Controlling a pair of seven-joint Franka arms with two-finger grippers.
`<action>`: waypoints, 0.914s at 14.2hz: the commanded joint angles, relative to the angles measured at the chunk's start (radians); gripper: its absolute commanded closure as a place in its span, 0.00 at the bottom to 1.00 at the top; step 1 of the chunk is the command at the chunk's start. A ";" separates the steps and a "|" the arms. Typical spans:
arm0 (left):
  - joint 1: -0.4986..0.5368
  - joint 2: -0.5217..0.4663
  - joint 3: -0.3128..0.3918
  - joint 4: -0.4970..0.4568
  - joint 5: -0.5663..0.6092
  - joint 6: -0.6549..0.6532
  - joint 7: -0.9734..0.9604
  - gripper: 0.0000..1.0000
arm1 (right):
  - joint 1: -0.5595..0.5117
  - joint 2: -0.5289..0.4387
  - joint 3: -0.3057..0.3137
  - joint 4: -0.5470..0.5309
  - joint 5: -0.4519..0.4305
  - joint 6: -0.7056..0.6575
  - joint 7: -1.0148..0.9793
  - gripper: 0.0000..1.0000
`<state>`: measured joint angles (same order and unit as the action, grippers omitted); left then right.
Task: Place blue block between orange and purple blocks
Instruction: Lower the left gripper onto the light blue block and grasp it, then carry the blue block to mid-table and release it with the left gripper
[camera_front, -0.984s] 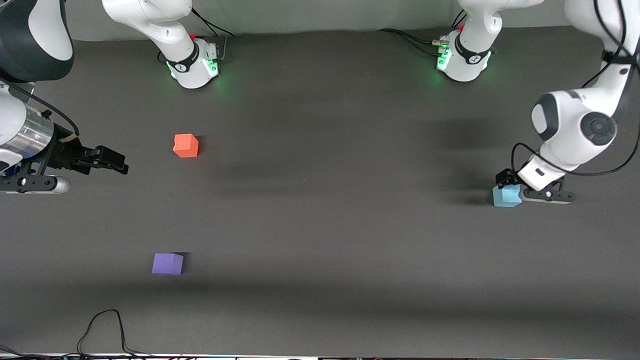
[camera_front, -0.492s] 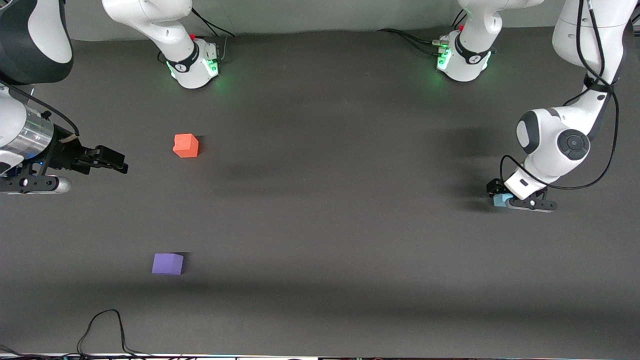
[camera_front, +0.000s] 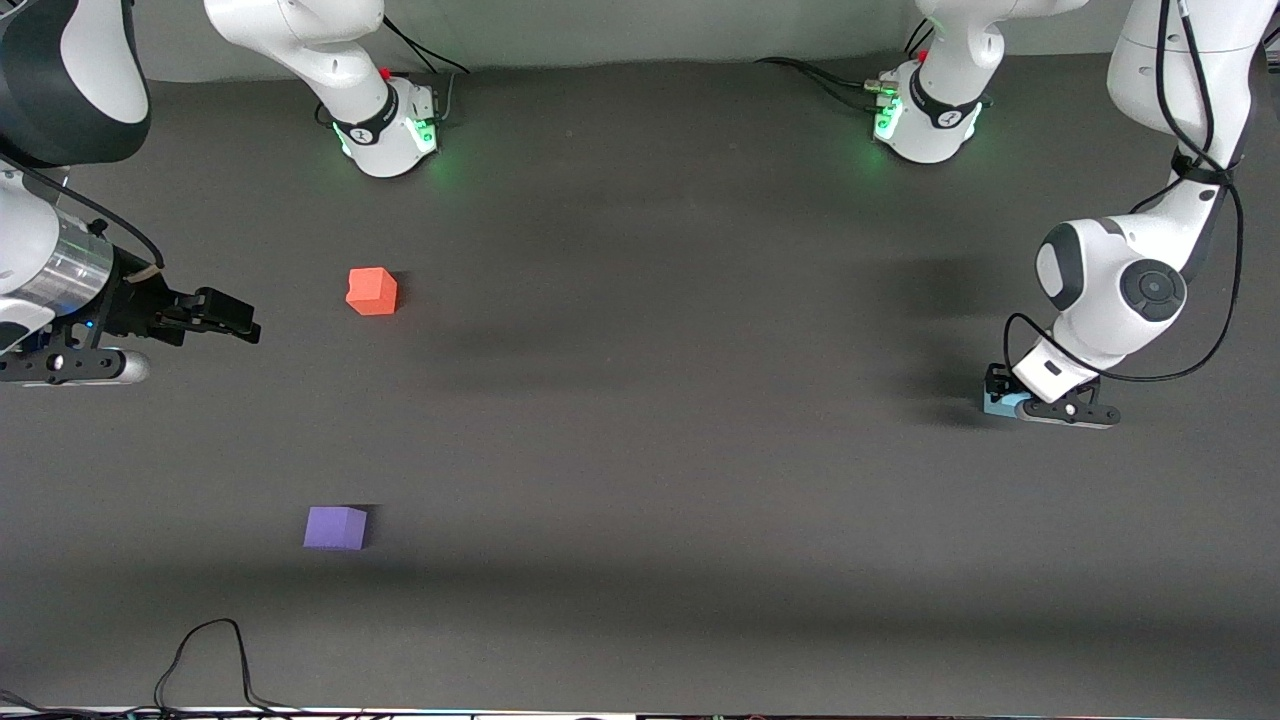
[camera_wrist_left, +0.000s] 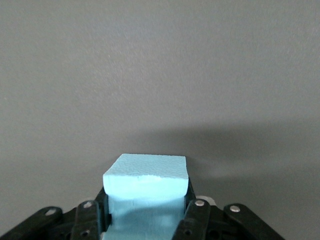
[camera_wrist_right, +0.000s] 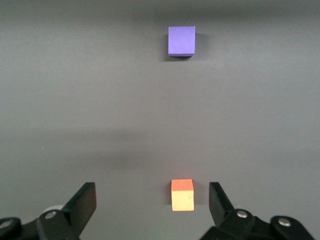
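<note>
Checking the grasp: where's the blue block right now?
The blue block sits on the table at the left arm's end, clamped in the left gripper, well apart from the other blocks.

A matt, foam-like, slightly grainy surface is shown by the blue block (camera_wrist_left: 146, 176). The orange block (camera_front: 372, 291) and purple block (camera_front: 335, 527) appear matt and smooth. The table (camera_front: 640, 450) is covered in dull dark grey, cloth-like material.

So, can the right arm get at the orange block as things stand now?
Probably yes: the right gripper hangs open over the table's end, the orange block stands alone on bare table, and nothing lies between them.
</note>
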<state>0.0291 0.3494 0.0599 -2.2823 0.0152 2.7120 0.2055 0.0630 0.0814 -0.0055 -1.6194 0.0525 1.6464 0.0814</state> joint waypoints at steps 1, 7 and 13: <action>-0.001 -0.075 0.003 0.058 0.005 -0.162 -0.001 0.63 | 0.003 -0.015 -0.001 -0.005 -0.005 -0.007 -0.020 0.00; -0.030 -0.199 -0.009 0.405 0.003 -0.822 -0.115 0.63 | 0.000 -0.020 -0.007 0.004 -0.002 -0.008 -0.009 0.00; -0.312 -0.147 -0.064 0.624 -0.047 -0.997 -0.598 0.63 | 0.000 -0.017 -0.013 0.013 0.024 -0.010 -0.008 0.00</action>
<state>-0.1816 0.1414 -0.0026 -1.7168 -0.0171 1.7261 -0.2421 0.0619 0.0754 -0.0104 -1.6083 0.0580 1.6464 0.0810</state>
